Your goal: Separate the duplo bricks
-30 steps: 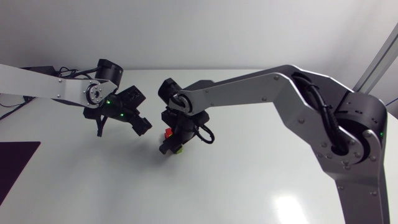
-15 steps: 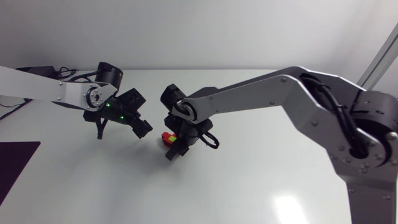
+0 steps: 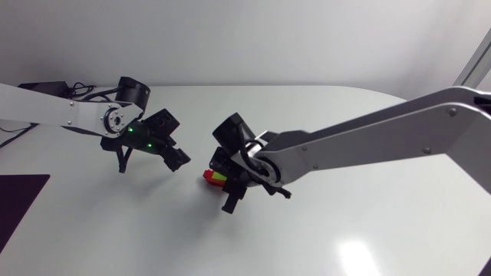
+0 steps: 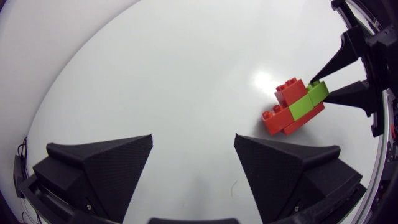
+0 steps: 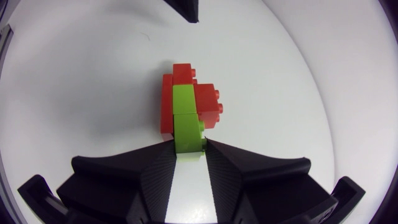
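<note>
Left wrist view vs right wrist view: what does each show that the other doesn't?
Only left wrist: the left jaws, wide apart and empty, and the two tips of the right jaws meeting the green brick from opposite sides.
Only right wrist: the green brick seated between the right jaws, seen from behind, and one black tip of the left jaws beyond the bricks.
Both: red bricks joined to the green one, held above the white table.

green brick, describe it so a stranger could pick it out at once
Above the white table, find the small brick cluster ahead of the left gripper. The green brick is its narrow lime strip, pinched at one end by the right gripper; every other brick there is red.
</note>
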